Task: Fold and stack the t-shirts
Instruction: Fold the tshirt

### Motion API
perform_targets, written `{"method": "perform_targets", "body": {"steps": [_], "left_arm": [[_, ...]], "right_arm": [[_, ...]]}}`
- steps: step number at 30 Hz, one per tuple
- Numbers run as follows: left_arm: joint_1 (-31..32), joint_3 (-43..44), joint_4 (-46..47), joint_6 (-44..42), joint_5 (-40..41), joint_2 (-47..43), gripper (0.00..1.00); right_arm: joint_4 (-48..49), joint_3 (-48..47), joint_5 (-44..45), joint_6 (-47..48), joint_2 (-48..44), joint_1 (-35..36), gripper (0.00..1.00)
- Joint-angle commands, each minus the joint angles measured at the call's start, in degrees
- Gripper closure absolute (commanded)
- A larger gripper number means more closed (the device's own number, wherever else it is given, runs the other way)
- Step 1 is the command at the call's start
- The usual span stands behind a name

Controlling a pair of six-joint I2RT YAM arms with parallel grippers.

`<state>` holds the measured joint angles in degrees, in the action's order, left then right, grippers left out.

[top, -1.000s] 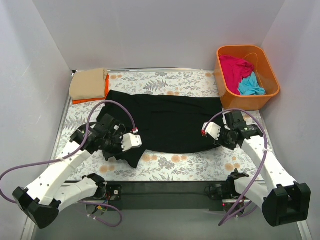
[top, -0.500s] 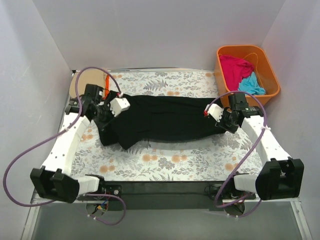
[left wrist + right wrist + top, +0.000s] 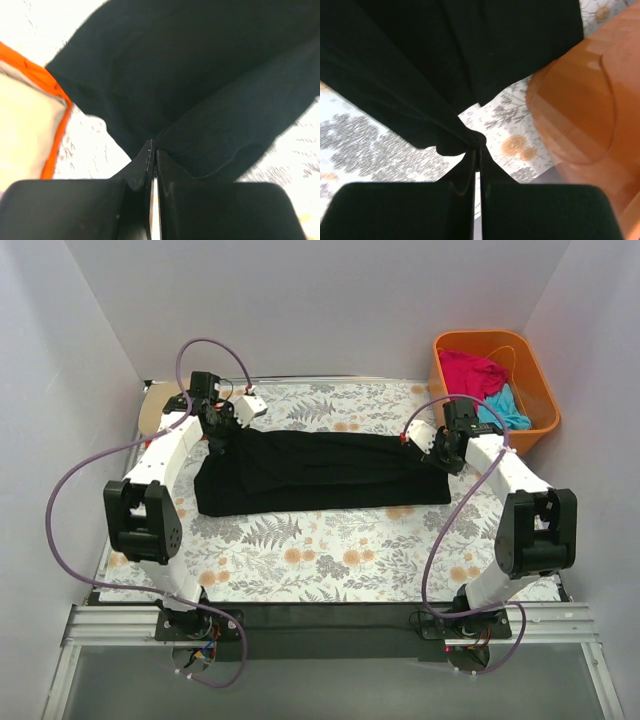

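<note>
Left end effector: fingers pressed together on a pinch of the black t-shirt. The wrist view shows the cloth fanning out from the fingertips.
Right end effector: fingers likewise closed on a bunched corner of the same shirt at its other end.
Where the shirt is: stretched between the two end effectors and spread toward the near side below them, lying on the floral sheet over the worktop.
Long axis: it runs from one end effector straight across to the other, as a wide, shallow band. Which end carries the collar cannot be told.
Step in hand: judged to be a lengthwise fold, with the gripped edge brought over toward the far side.
Doing it well: lower both ends together with even tension so the top layer lands flat and its edge lines up with the one beneath. Open the fingers only once the cloth rests on the worktop.
Watch, left: the tan t-shirt, lying on the orange t-shirt, sits just beside the left fingertips and could be dragged along.
Watch, right: the orange tub stands close beside the right end effector. It holds the magenta t-shirt and the turquoise t-shirt.
</note>
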<state>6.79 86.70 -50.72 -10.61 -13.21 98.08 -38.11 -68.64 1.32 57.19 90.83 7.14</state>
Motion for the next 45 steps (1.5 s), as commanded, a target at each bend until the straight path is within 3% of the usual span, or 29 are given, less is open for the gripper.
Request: {"method": "perform_targets", "body": {"steps": [1, 10, 12, 13, 14, 16, 17, 21, 26, 27, 31, 45], "left_arm": [[-0.6, 5.1, 4.3, -0.1, -0.9, 2.6, 1.00], [-0.7, 12.0, 6.4, 0.4, -0.4, 14.2, 1.00], [-0.7, 12.6, 7.6, 1.3, 0.1, 17.0, 0.99], [-0.7, 13.1, 7.6, 2.0, 0.6, 18.1, 0.94], [-0.7, 14.5, 7.8, 3.0, 0.6, 19.8, 0.89], [-1.2, 16.7, 6.4, 6.2, -0.8, 21.2, 0.73], [-1.3, 19.4, 5.6, 7.6, -1.5, 21.7, 0.69], [-2.9, 21.7, 0.5, 13.4, -4.6, 19.6, 0.58], [-4.9, 12.4, -3.2, 16.1, -6.7, 11.0, 0.49], [-4.9, 10.2, -3.2, 16.1, -7.0, 9.5, 0.49], [-4.9, -2.8, 1.6, 17.0, -6.1, 4.8, 0.51], [-5.0, -24.0, 9.9, 14.9, -0.6, 3.6, 0.65]], "right_arm": [[4.6, -2.4, 4.0, 0.8, 2.8, 0.0, 0.99], [9.4, -3.8, 11.0, 0.0, 11.6, 1.3, 0.99], [9.6, -5.3, 12.7, -1.2, 13.1, 1.8, 0.86], [9.6, -5.7, 13.0, -1.7, 14.0, 2.4, 0.63], [9.6, -6.1, 13.2, -2.3, 14.1, 2.7, 0.52], [9.5, -6.8, 13.1, -2.8, 13.2, 4.0, 0.35], [9.4, -6.9, 12.7, -2.9, 12.7, 4.6, 0.34], [5.7, -9.7, 10.4, -4.6, 10.2, 6.5, 0.33], [1.9, -8.1, 6.2, -6.6, 8.8, 6.9, 0.44], [1.4, -7.5, 5.7, -7.0, 9.3, 7.0, 0.51], [0.9, -6.0, 3.9, -10.2, 12.4, 7.8, 0.63], [0.6, -2.1, 8.7, -9.1, 20.6, 8.0, 0.69]]}}
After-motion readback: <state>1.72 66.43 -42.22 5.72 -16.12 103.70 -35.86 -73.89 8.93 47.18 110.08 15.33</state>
